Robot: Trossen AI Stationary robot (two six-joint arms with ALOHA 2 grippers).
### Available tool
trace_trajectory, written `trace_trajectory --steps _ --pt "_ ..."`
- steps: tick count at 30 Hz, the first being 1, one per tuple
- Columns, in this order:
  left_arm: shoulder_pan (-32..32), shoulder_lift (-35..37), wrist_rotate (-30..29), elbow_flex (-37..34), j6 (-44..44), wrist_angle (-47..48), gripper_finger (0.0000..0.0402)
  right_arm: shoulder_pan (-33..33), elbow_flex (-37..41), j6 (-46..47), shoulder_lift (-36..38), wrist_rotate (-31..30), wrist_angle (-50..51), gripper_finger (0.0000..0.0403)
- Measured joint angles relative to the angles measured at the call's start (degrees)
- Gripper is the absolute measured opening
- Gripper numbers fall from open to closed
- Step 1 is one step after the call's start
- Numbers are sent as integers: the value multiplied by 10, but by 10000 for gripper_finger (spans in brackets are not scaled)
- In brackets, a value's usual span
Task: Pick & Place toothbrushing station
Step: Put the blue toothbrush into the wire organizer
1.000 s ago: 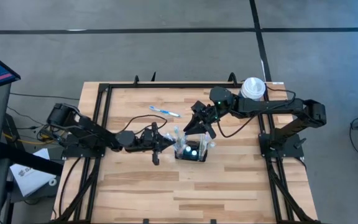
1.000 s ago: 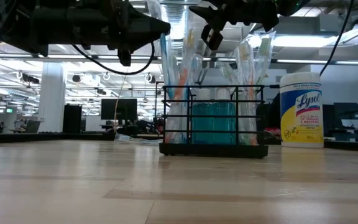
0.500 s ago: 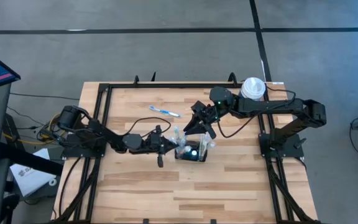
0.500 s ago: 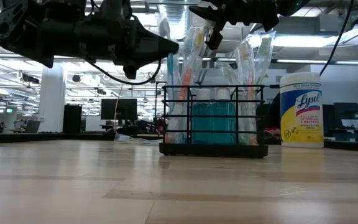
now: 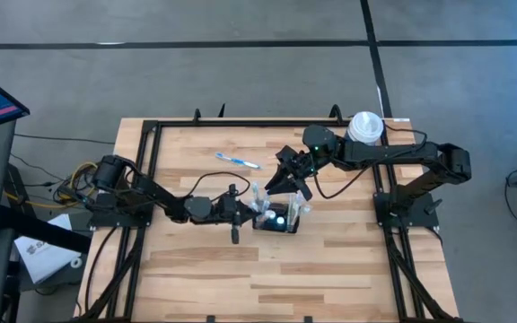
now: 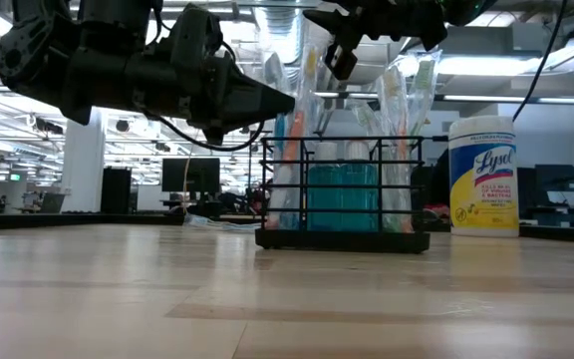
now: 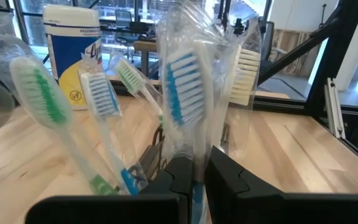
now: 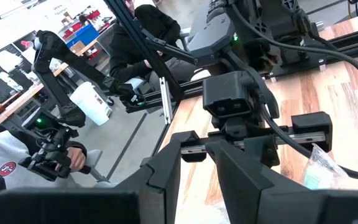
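Toothbrushing station (image 5: pixel 277 218) upright mid-desk (image 5: pixel 330 269), far from edges. Left pincer (image 7: pixel 193 176) grasping wrapped toothbrush (image 7: pixel 183 99); right pincer (image 5: pixel 288 176) state unclear, above.

In the low view the toothbrushing station (image 6: pixel 342 199) hides its own slots, and its wrapped toothbrushes (image 6: pixel 312 90) run past the top edge. From above, the left gripper's fingers (image 5: pixel 251 206) blur into clear wrapping.

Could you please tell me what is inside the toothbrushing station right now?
The toothbrushing station holds several plastic-wrapped toothbrushes standing upright and two teal bottles in the middle. The wrapping and rack wires hide the handles' lower ends.
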State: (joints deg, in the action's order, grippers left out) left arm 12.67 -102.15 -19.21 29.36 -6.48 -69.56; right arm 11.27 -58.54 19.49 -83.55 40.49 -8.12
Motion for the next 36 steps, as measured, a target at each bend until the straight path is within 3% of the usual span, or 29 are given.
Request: trace_trajectory --steps 14,36 --pt "0 0 5 0 0 12 15 0 0 0 0 0 0 93" --pt "0 32 -1 -1 1 10 140 -8 0 0 0 0 4 93"
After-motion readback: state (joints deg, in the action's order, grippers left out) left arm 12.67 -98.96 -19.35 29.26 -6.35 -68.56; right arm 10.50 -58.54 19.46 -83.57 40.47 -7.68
